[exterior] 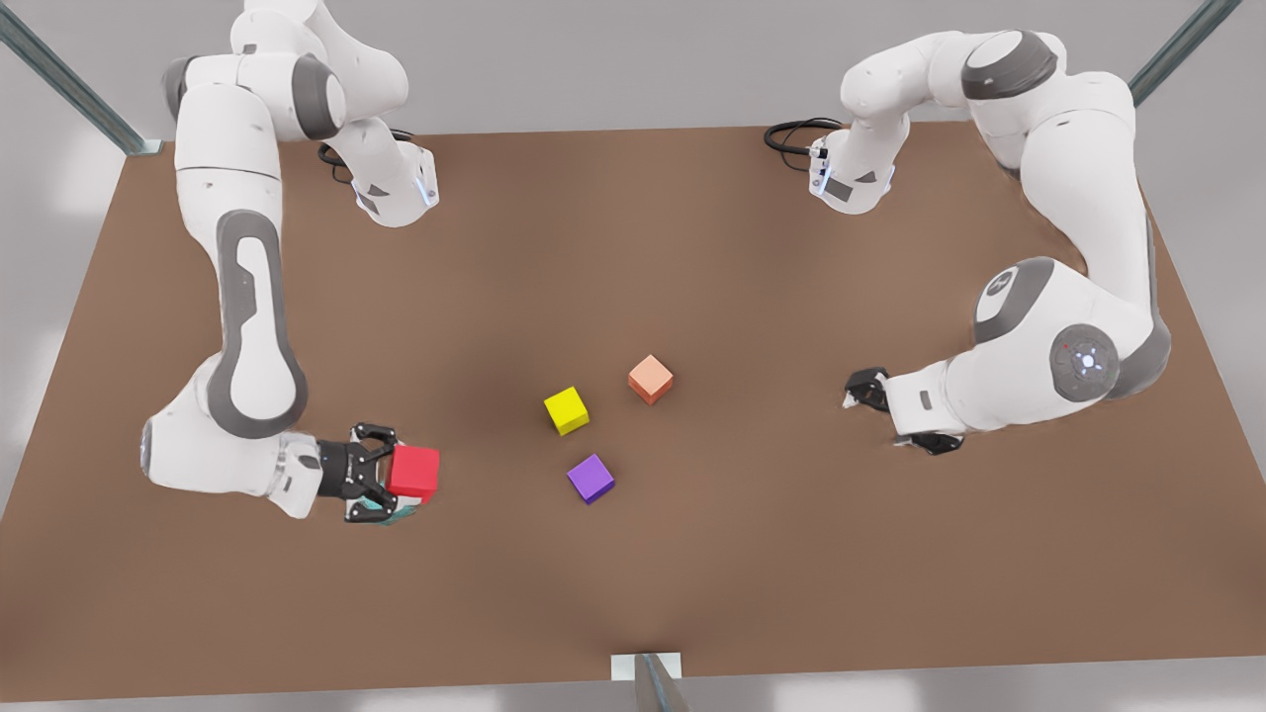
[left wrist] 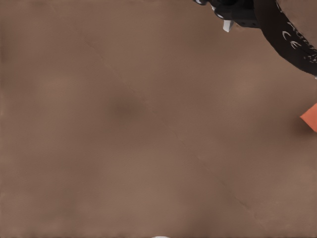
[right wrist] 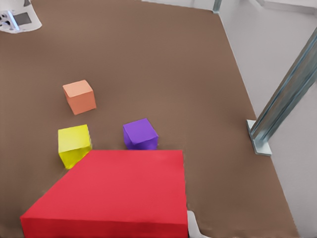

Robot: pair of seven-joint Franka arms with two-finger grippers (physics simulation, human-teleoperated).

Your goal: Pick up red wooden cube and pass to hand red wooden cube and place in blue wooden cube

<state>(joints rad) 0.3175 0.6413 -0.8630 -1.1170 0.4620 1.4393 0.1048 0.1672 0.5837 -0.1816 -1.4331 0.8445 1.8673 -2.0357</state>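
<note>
Red fills the lower part of the right wrist view: the red wooden cube sits clamped in the right gripper, which in the front view is at the lower left of the frame, its black fingers closed on the cube's sides. In that view the red wooden cube is low over the brown worktop, and a sliver of teal, the blue wooden cube, peeks out right under the gripper and the red one; whether the two cubes touch cannot be told.

Near the middle of the front view three other cubes lie apart from one another on the worktop: a yellow cube, a pale orange cube up and to its right, and a purple cube below them. The right wrist view shows the same three beyond the red face.

The left gripper is at the right of the front view, well apart from all the cubes, waiting low above the worktop with its fingers spread and nothing between them. In the left wrist view a corner of the pale orange cube shows at the frame's right edge.
</note>
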